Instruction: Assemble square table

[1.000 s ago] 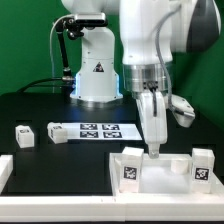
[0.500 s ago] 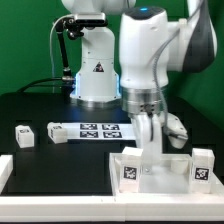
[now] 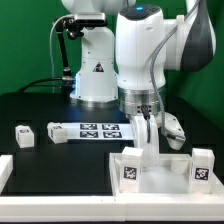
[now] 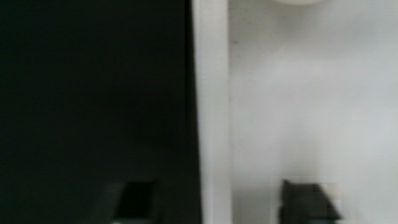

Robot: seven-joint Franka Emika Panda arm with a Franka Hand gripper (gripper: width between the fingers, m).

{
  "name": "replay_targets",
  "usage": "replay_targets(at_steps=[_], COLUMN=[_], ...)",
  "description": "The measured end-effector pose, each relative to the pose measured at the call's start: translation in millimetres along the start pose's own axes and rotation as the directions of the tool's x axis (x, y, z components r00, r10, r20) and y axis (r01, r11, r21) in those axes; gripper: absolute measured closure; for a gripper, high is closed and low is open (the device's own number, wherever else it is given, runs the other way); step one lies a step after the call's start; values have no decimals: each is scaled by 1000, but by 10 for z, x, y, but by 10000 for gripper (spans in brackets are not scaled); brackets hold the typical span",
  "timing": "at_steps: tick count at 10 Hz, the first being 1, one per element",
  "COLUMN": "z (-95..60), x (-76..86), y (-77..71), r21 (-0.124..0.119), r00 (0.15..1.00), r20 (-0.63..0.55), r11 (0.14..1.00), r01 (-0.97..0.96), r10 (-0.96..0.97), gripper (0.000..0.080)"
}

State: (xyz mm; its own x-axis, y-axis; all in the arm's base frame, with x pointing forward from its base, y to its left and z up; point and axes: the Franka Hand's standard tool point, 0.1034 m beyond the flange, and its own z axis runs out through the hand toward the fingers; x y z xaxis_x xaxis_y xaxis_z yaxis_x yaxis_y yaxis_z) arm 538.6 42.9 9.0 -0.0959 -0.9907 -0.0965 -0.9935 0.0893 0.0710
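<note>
On the black table top [image 3: 70, 165], the white plastic square slab [image 3: 160, 182] lies at the front, toward the exterior view's right. An upright white tagged leg block [image 3: 130, 167] stands at its left end and another upright leg block [image 3: 203, 166] at its right (sides as that view has them). The two-finger gripper [image 3: 152, 148] is down astride the slab's back rim, behind the left leg block. Behind lies the flat white marker board [image 3: 95, 129]. Just left of it sits a loose white leg block [image 3: 57, 132], and further left a second loose leg block [image 3: 23, 135].
</note>
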Motion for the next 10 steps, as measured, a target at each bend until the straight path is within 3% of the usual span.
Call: replay_targets(at_steps=[1, 2, 10], z=[2, -2, -6], x=[1, -2, 5], y=[1, 1, 0], r21=[0, 0, 3], r00=[1000, 1000, 1000], r20=[0, 0, -1], r11=[1000, 1000, 1000], r01=[0, 9, 22], r10=[0, -9, -22], gripper=[677, 731, 731])
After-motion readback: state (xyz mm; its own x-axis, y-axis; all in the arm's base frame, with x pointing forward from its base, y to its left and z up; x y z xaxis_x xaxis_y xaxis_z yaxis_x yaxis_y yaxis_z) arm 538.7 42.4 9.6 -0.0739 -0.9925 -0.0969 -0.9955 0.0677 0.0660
